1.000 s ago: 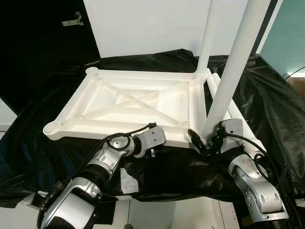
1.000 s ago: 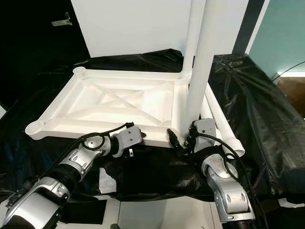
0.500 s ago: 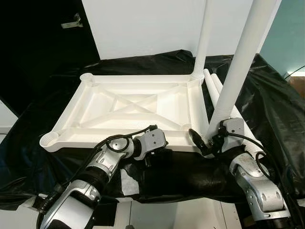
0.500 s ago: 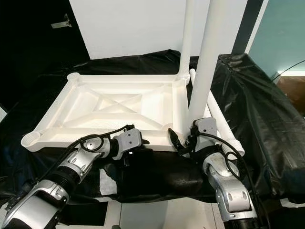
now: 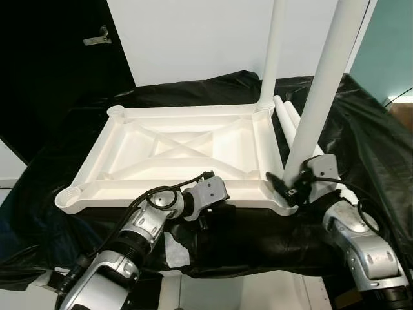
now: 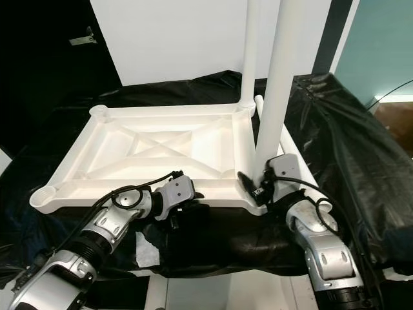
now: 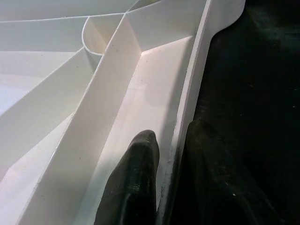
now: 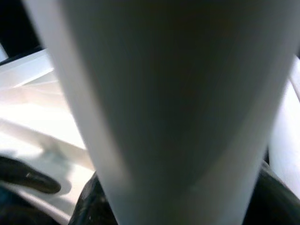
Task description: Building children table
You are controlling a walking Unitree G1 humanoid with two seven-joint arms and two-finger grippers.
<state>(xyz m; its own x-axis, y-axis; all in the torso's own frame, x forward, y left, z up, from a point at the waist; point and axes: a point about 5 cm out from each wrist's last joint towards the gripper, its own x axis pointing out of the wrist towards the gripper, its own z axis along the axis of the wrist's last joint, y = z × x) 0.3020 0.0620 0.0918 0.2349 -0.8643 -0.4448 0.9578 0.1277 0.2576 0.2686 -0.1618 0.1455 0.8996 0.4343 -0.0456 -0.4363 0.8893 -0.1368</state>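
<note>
- White children's table top (image 5: 187,145) lies upside down, ribbed underside up, on a surface covered in black plastic sheet (image 5: 361,142).
- Two legs stand upright in its right-hand corner sockets: far leg (image 5: 272,51) at the far right corner, near leg (image 5: 319,90) at the near right corner.
- Two loose legs (image 5: 287,113) lie on the sheet just right of the table top, behind the near leg.
- Both left corner sockets are open; near left socket (image 5: 66,196) shows as a round cup.
- Left end effector (image 7: 168,187) sits at the table top's near edge, roughly mid-span. Wrist view: fingers (image 7: 136,187) straddle the rim wall, one inside the tray and one outside, clamped on it.
- Right end effector (image 5: 288,187) is at the base of the near leg, at the near right corner. Fingers sit either side of the leg, clamped on it; the leg looms close in its wrist view.
</note>
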